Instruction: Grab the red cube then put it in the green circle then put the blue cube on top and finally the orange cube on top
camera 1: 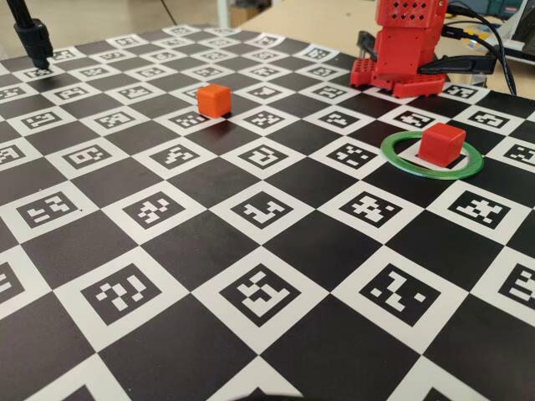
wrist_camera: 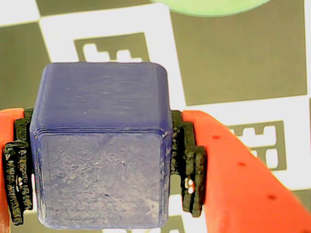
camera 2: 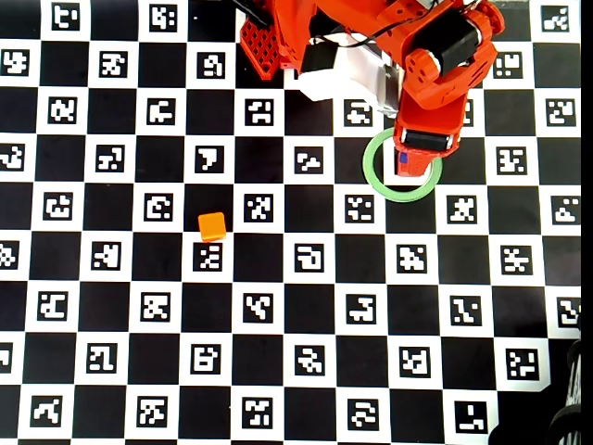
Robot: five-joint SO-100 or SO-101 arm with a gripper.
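No brand name or readable lettering shows anywhere; the only printing is the black-and-white square code markers that fill the white squares of the checkerboard worktop [camera 1: 209, 180].

In the wrist view the blue cube [wrist_camera: 99, 160] fills the frame, matte plastic with fine layer lines, a grainy near face and rounded edges. The jaws [wrist_camera: 99, 170] are closed on it, their rough black pads [wrist_camera: 192, 165] pressed flat to its left and right faces, with smooth orange finger bodies behind the pads.

The green circle [camera 1: 393, 159] is a thin flat glossy ring lying on the worktop. The red cube [camera 1: 441, 144] sits upright inside it, matte, with softened corners. In the overhead view the red arm [camera 2: 435, 65] reaches over the ring [camera 2: 375, 171], and a sliver of the blue cube [camera 2: 402, 158] shows within the ring's outline.

The orange cube [camera 1: 214, 99] stands well to the left of the green circle in the fixed view, alone across the edge of a black square and a white marker square.
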